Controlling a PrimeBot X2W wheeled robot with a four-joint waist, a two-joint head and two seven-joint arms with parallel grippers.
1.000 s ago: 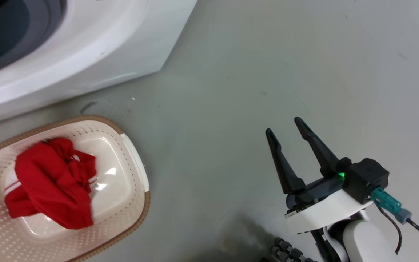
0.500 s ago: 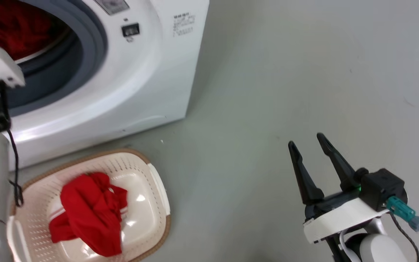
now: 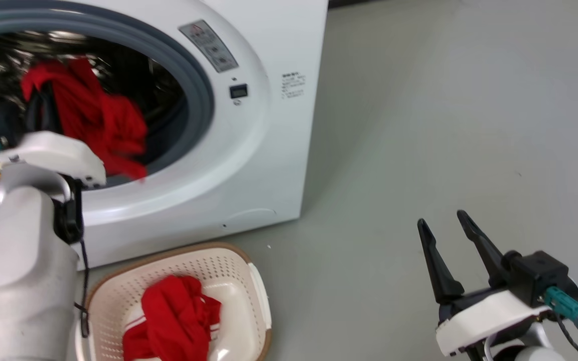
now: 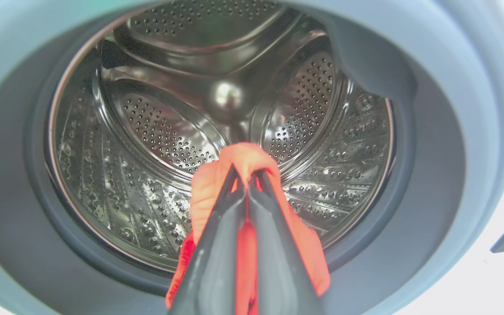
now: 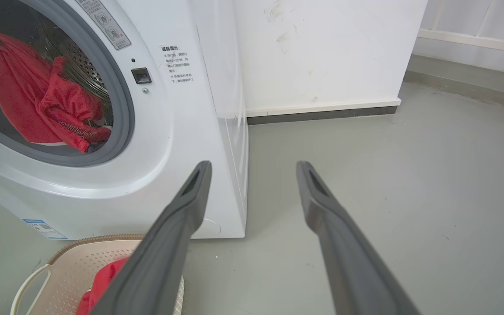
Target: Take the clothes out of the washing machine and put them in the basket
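The white washing machine (image 3: 269, 125) stands with its porthole showing the steel drum (image 4: 155, 131). Inside the drum hangs a red piece of the clothes (image 3: 103, 125), and my left gripper (image 3: 43, 98) is shut on its top fold. The left wrist view has the fingers (image 4: 217, 245) pinched together around that red cloth (image 4: 243, 155), lifted above the drum's floor. The cream basket (image 3: 249, 265) sits on the floor below the porthole with another red garment (image 3: 173, 316) in it. Far right, over bare floor, my right gripper (image 3: 442, 219) is open and holds nothing.
Grey floor (image 3: 419, 125) spreads to the right of the washer. A white wall with a dark skirting (image 5: 322, 114) runs behind it. The washer's front panel carries a small latch (image 3: 238, 91) and labels. My pale left forearm (image 3: 23, 260) stands beside the basket.
The head camera has tilted up, bringing the porthole and my left arm into the picture. The red cloth now hangs from the left gripper inside the drum. The right gripper stays open.
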